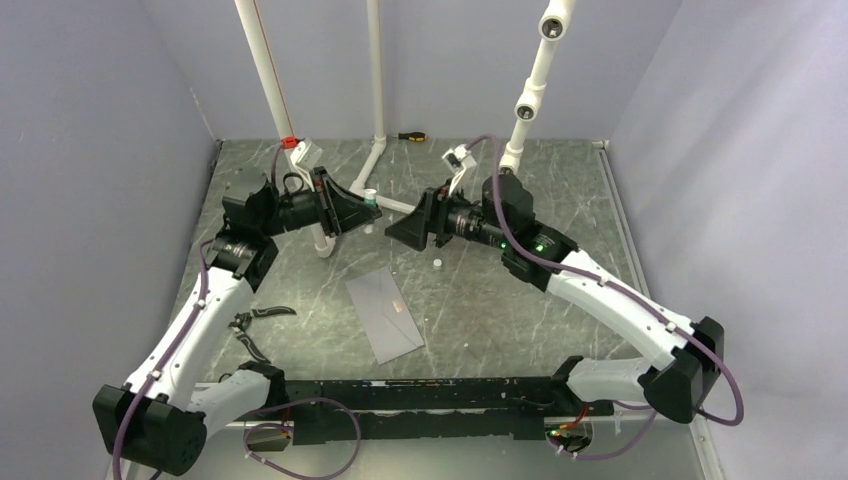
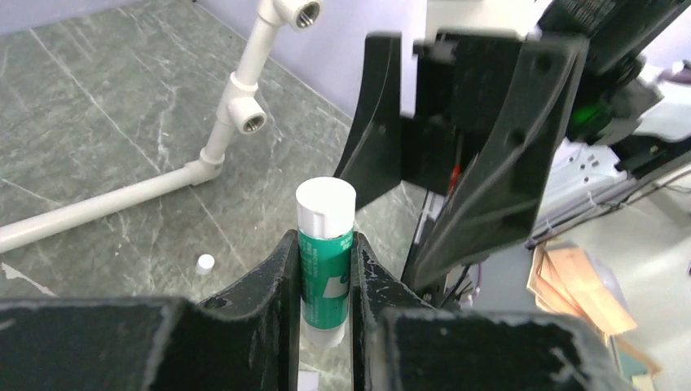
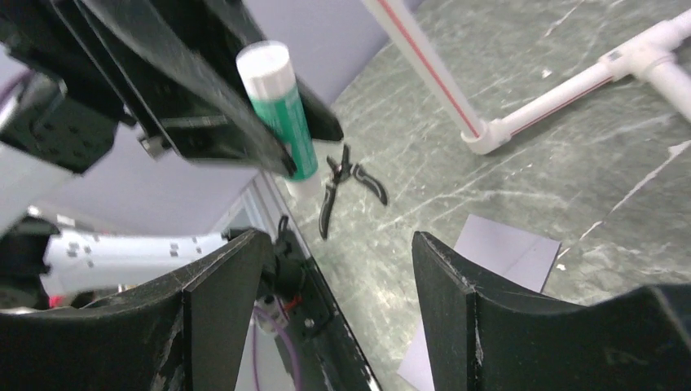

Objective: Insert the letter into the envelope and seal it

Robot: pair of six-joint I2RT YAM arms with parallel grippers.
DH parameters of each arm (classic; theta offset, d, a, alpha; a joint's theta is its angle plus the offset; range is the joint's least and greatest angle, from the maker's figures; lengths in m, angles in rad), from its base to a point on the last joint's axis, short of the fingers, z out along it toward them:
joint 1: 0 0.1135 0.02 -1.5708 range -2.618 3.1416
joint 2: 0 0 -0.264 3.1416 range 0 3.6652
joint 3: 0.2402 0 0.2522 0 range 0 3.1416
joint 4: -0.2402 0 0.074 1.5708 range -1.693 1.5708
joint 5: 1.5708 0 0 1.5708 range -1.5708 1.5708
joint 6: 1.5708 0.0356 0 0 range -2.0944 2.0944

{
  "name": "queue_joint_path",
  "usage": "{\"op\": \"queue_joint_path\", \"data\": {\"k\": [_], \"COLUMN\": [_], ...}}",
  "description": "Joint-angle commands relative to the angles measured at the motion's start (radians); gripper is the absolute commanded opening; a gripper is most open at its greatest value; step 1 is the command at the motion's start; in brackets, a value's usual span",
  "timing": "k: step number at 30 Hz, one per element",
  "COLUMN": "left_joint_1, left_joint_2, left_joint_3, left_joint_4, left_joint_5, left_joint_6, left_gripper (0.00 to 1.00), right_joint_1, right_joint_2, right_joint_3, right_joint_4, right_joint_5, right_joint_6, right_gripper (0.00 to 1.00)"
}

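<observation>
Envelope is seen lying flat on the grey marbled desk, near the middle and turned at a slant, nearer than both sets of fingers and touched by neither. Whether the letter is inside it cannot be told.

At the left, black pliers are laid on the desk beside the left arm. Farther back, the left fingers are raised above the desk and pointed to the right. They are closed tightly on a green glue stick with a white end, which is gripped round its green body and projects past the fingertips. White pipes are stood behind it.

A small white cap is left on the desk between the two arms, just far of the envelope. A screwdriver is laid at the far edge.

To the right, the right fingers are turned to face the glue stick from close by. They are spread wide and nothing is held in them.
</observation>
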Motion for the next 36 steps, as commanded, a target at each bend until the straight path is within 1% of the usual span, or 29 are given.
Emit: {"op": "queue_joint_path", "data": {"k": [1, 3, 5, 9, 14, 23, 29, 35, 36], "left_joint_1": [-0.003, -0.003, -0.003, -0.003, -0.003, -0.003, -0.003, -0.003, -0.003], "left_joint_2": [0.048, 0.071, 0.082, 0.083, 0.085, 0.088, 0.084, 0.080, 0.079], "left_joint_3": [0.100, 0.146, 0.162, 0.152, 0.160, 0.159, 0.154, 0.164, 0.163], "left_joint_4": [-0.201, -0.251, -0.251, -0.213, -0.215, -0.204, -0.195, -0.182, -0.178], "left_joint_5": [0.092, 0.110, 0.117, 0.109, 0.103, 0.111, 0.117, 0.119, 0.119], "left_joint_6": [0.213, 0.245, 0.251, 0.232, 0.222, 0.197, 0.184, 0.149, 0.142], "left_gripper": [0.02, 0.02, 0.02, 0.03, 0.02, 0.02, 0.03, 0.03, 0.02], "right_joint_1": [-0.008, -0.008, -0.008, -0.008, -0.006, -0.001, 0.007, 0.007, 0.007], "right_joint_2": [-0.032, -0.017, 0.008, 0.092, 0.148, 0.206, 0.242, 0.248, 0.250], "right_joint_3": [0.110, 0.138, 0.187, 0.327, 0.407, 0.488, 0.512, 0.523, 0.528], "right_joint_4": [-0.125, -0.101, -0.082, -0.142, -0.202, -0.268, -0.280, -0.281, -0.287], "right_joint_5": [0.182, 0.200, 0.210, 0.198, 0.139, 0.064, 0.044, 0.016, 0.015], "right_joint_6": [0.125, 0.197, 0.231, 0.191, 0.159, 0.087, 0.078, 0.063, 0.058], "right_gripper": [0.69, 0.66, 0.64, 0.63, 0.64, 0.59, 0.47, 0.44, 0.41]}}
